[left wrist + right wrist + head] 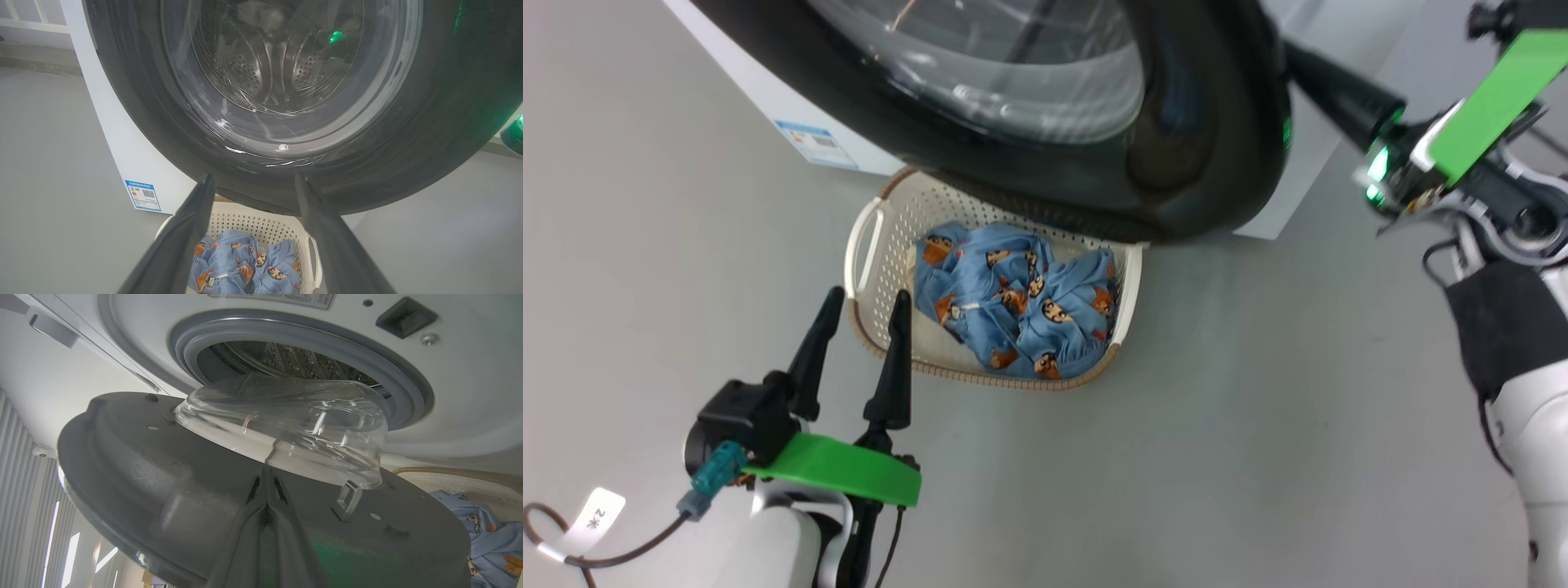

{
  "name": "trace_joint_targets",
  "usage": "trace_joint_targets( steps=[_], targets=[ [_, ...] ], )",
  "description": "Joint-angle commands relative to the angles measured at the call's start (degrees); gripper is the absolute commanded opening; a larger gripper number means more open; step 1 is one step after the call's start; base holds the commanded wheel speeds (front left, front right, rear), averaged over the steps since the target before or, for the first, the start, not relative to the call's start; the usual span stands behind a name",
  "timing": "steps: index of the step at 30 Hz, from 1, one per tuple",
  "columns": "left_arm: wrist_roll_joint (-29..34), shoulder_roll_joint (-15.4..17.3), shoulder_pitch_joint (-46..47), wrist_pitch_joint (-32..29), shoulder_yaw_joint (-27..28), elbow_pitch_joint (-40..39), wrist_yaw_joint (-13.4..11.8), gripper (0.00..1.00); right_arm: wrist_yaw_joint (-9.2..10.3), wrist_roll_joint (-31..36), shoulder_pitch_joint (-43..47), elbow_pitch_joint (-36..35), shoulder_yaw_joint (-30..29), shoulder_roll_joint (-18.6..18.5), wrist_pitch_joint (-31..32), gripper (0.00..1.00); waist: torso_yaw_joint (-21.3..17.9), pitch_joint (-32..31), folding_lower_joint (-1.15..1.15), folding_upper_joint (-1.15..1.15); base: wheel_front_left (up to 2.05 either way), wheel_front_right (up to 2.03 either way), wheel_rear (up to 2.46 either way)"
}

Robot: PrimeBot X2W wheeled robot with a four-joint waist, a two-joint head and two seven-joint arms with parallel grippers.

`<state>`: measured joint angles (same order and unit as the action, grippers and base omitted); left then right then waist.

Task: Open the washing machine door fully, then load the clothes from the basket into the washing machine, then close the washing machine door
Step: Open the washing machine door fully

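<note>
— What colours lie just beyond the left arm's dark fingers (pixel 897 359)?
— Light-blue clothes (pixel 1013 302) printed with orange-brown figures, in a cream perforated basket (pixel 890 245) with a brown rim.
— And farther past the fingers?
— The door (pixel 1209 122): glossy black around clear glass.

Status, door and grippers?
Left gripper open by basket. Right gripper shut, tips at inner side of door. Door partly open, overhanging basket; clothes inside it.
</note>
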<state>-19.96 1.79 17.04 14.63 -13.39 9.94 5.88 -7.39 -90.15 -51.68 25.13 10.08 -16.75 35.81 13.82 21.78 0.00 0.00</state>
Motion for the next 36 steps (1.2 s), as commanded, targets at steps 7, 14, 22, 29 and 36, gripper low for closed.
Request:
trace_joint_targets(
  steps=[7, 14, 22, 29, 36],
  targets=[
    [0.81, 1.09, -2.08, 0.37, 2.62, -0.49, 0.4, 1.0, -0.1, -0.05, 5.86, -4.83, 2.64, 2.48, 1.95, 0.0, -0.84, -3.36, 0.0, 0.0, 0.0, 0.0, 0.0],
    [1.16, 1.09, -2.96, 0.37, 3.37, -0.47, 0.67, 1.0, -0.1, 0.06, 9.06, -7.27, 4.98, 3.81, 3.58, 0.0, -0.84, -4.75, 0.0, 0.0, 0.0, 0.0, 0.0],
    [1.25, 1.09, -4.45, 0.37, 3.91, -0.4, 0.83, 1.0, -0.1, 0.53, 12.93, -10.36, 7.83, 5.29, 4.66, 0.0, -0.25, -6.4, 0.0, 0.0, 0.0, 0.0, 0.0],
    [0.96, 1.09, -6.14, 0.37, 4.63, -0.38, 0.72, 1.0, -0.1, 0.54, 16.56, -12.86, 10.36, 6.5, 5.45, 0.0, 0.71, -8.62, 0.0, 0.0, 0.0, 0.0, 0.0],
    [0.8, 1.09, -8.14, 0.37, 5.19, -0.85, 0.65, 1.0, -0.1, 0.54, 19.15, -14.71, 12.86, 7.7, 6.4, 0.0, 1.38, -10.11, 0.0, 0.0, 0.0, 0.0, 0.0]
  ],
)
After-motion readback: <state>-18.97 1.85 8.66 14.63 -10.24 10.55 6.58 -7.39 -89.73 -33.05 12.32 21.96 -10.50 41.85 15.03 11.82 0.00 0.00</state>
